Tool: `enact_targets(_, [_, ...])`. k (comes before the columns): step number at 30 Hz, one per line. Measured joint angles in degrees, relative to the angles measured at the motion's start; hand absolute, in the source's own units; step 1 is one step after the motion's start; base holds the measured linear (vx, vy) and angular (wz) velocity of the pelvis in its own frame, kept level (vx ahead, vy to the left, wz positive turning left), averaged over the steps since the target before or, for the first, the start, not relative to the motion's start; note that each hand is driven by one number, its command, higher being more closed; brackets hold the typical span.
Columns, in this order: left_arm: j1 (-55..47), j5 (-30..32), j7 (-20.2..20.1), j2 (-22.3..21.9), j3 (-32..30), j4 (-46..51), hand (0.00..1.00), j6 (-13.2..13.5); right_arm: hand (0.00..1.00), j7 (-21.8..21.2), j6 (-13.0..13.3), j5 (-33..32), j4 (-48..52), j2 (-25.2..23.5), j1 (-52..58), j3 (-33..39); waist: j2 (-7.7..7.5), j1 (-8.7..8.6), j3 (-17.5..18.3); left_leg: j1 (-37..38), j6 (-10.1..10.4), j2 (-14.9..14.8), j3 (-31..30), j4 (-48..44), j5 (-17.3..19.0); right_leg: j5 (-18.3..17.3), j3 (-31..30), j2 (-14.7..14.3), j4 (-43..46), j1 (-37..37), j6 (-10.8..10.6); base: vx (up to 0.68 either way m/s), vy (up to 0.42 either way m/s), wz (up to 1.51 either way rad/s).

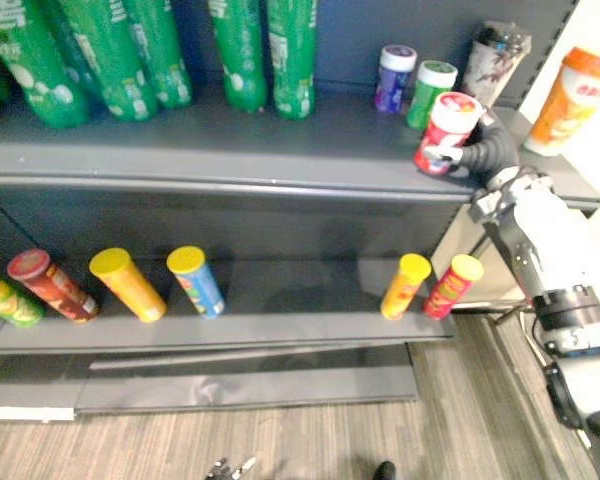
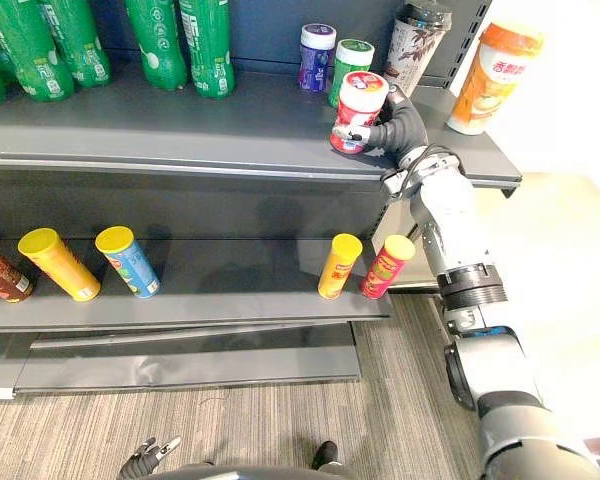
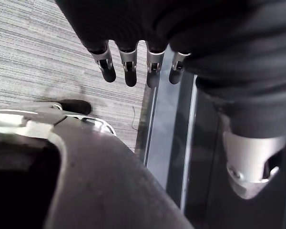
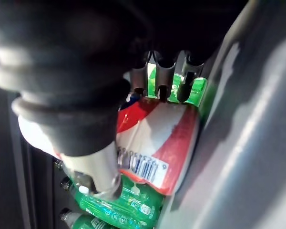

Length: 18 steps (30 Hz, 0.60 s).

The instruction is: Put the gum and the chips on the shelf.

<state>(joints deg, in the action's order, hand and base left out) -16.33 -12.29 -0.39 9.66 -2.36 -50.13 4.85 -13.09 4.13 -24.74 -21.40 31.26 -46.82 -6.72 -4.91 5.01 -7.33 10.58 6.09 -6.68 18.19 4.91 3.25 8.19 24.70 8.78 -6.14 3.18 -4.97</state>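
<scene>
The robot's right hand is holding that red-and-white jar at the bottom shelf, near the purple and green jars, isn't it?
Not the bottom shelf. The right hand holds the red-and-white jar at the top shelf, near the purple jar and green jar, as the right eye view shows.

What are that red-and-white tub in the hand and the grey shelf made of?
Red-and-white tub: probably plastic under a glossy printed wrap, which shines and creases in the right hand. Shelf: likely painted metal, matte dark grey, thin flat edges.
</scene>
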Motion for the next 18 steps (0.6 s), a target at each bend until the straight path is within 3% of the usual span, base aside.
enact_targets(5, [0.0,0.0,-0.02,0.02,0.04,0.0,0.0,0.01,1.0,0.05,0.0,-0.02,-1.71,0.0,-1.01,-0.13,0.01,0.03,-0.01,0.0,-0.02,0.02,0.0,0.0,-0.02,0.0,-0.01,0.02,0.0,0.0,0.0,0.0,0.0,0.0])
enact_targets(6, [0.0,0.0,-0.02,0.02,0.04,0.0,0.0,0.01,0.0,0.05,0.03,-0.03,-1.81,0.0,-1.07,-0.13,0.01,0.04,-0.01,-0.01,-0.03,0.03,-0.01,0.0,-0.02,0.0,-0.02,0.03,0.0,0.0,0.0,0.0,0.0,0.0])
enact_targets(18, [0.04,0.0,-0.02,0.04,0.21,0.0,0.0,0.02,0.0,0.08,0.08,-0.04,-2.03,0.0,-1.48,-0.12,0.19,-0.04,-0.3,-0.02,-0.04,0.06,0.25,0.03,-0.07,0.01,-0.2,0.06,0.0,-0.04,0.01,0.0,0.0,0.0])
